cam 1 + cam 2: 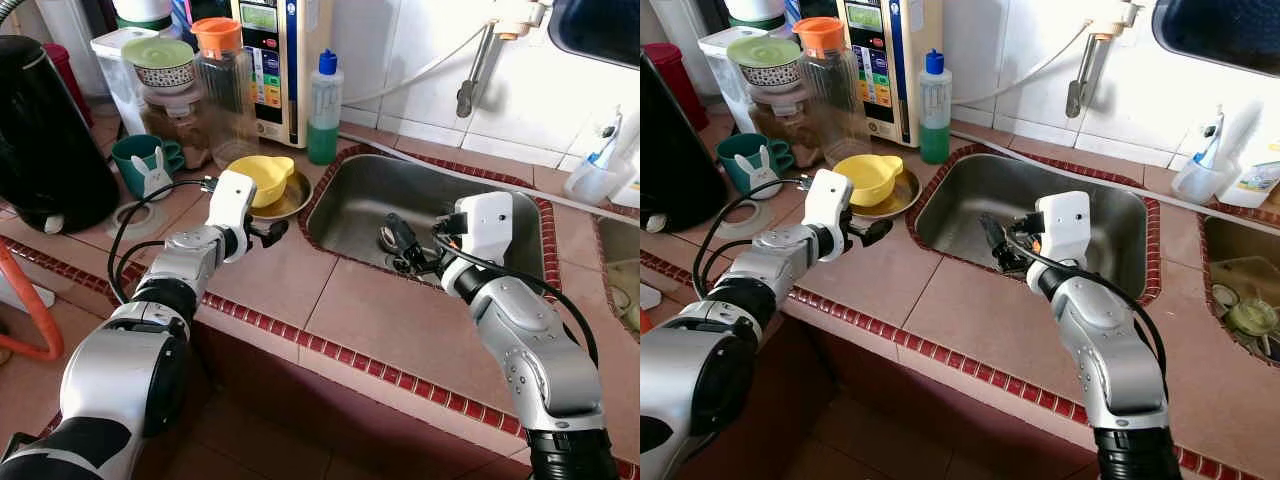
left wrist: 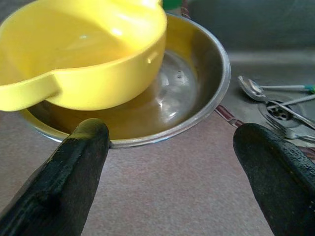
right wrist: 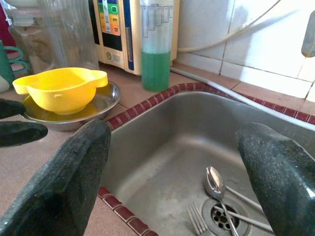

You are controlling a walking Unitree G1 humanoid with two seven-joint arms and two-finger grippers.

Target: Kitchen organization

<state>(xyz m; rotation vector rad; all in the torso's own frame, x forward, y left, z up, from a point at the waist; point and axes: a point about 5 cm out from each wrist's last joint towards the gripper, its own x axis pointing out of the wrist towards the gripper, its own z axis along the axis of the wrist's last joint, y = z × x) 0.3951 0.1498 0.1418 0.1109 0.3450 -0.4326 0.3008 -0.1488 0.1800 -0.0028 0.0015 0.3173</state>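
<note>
L gripper (image 1: pixel 272 233) fingers apart, just short of steel dish (image 2: pixel 197 98) w/ yellow bowl (image 1: pixel 262 177); R gripper (image 1: pixel 400 243) fingers apart over sink (image 1: pixel 350 195).

You saw a green soap bottle (image 1: pixel 323 110) beside the water dispenser (image 1: pixel 279 60), a teal rabbit mug (image 1: pixel 145 166) and a black kettle (image 1: pixel 45 140).

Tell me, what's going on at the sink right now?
Left gripper open beside steel dish holding yellow bowl. Right gripper open over sink; spoon and fork at drain. Nothing blocking.
</note>
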